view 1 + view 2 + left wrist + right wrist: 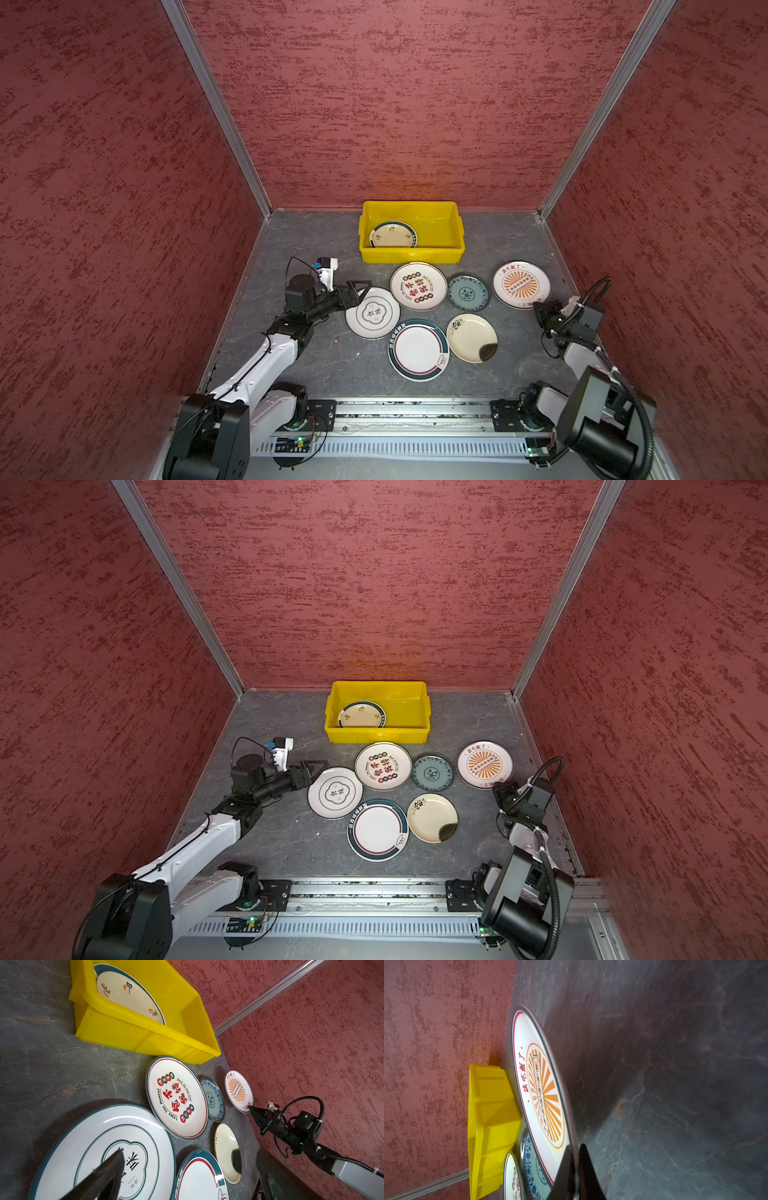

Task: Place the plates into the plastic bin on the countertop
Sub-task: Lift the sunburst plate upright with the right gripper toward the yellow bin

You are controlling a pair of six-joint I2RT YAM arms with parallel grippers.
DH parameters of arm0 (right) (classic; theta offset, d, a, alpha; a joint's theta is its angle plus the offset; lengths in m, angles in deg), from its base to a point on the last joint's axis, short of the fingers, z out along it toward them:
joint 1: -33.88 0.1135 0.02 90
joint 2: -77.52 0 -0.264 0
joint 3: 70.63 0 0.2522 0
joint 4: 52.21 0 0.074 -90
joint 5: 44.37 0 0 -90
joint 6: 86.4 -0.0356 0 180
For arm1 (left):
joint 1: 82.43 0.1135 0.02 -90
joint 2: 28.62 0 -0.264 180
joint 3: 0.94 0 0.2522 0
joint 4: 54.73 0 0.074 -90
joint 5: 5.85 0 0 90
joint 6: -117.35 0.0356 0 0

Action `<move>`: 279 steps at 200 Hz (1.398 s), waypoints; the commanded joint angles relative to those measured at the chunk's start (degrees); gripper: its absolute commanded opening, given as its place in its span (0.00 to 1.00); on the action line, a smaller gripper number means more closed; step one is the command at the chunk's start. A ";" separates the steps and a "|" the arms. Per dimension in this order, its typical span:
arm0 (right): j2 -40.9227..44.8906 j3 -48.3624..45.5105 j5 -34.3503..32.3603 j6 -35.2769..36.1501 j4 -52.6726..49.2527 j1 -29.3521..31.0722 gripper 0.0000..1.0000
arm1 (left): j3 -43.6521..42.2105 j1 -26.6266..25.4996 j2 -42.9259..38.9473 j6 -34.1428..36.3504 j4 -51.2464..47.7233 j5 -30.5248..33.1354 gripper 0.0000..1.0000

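Clamping right pincer (539, 308) tight on rim of sunburst plate (521, 284), held up off worktop (324, 365) just ahead. Holding left pincer (356, 293) wide at edge of quatrefoil plate (372, 312). Probably next: carry to yellow plastic bin (411, 254), clearing wall.

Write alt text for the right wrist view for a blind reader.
The right gripper pinches the rim of a round white plate with an orange sunburst, with a dark grey slate-look countertop beneath. Beyond it stands a bright yellow plastic bin against a red textured wall.
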 commanded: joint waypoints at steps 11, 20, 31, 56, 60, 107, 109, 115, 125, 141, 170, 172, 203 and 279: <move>4.44 0.23 4.22 -0.29 1.77 -0.07 0.00 | 2.16 -0.94 1.81 0.98 2.48 -2.97 0.99; 5.44 0.54 4.69 -0.42 1.45 -0.06 0.00 | 2.23 -1.20 2.08 1.00 2.66 -3.01 0.99; 6.71 0.89 5.24 -0.52 0.88 -0.04 0.00 | 2.36 -1.40 2.18 1.21 2.57 -2.90 0.99; 9.73 1.51 6.87 -1.45 0.05 0.05 0.00 | 2.31 -1.91 2.01 1.61 2.24 -2.48 0.99; 10.24 1.45 7.18 -1.63 -0.07 0.06 0.00 | 2.33 -2.04 1.87 1.70 2.24 -2.37 1.00; 15.62 1.89 9.58 -4.27 -1.33 1.16 0.00 | 2.51 -2.71 1.84 2.17 2.24 -2.09 0.99; 15.69 2.01 9.67 -4.24 -1.50 1.19 0.00 | 2.53 -2.74 1.80 2.19 2.24 -2.09 0.99; 15.99 2.50 10.06 -4.28 -1.94 1.44 0.00 | 2.54 -2.77 1.77 2.23 2.08 -2.09 0.99; 16.32 3.36 10.34 -4.23 -2.77 1.73 0.00 | 2.61 -2.81 1.81 2.27 1.92 -2.07 0.99; 16.86 4.43 10.48 -4.01 -3.67 3.53 0.00 | 2.62 -2.98 1.52 2.26 1.88 -2.07 0.99; 17.26 5.84 9.44 -4.11 -3.95 6.42 0.00 | 2.48 -3.14 1.20 2.40 1.77 -1.79 1.00; 17.26 5.93 9.35 -4.07 -4.00 6.59 0.00 | 2.54 -3.16 1.20 2.40 1.75 -1.82 0.99; 16.49 7.23 8.56 -4.22 -4.09 9.91 0.00 | 2.55 -3.34 0.99 2.49 1.71 -1.75 0.99; 13.82 13.77 5.56 -3.99 -4.26 21.44 0.00 | 2.60 -3.47 1.13 2.61 1.34 -0.81 0.99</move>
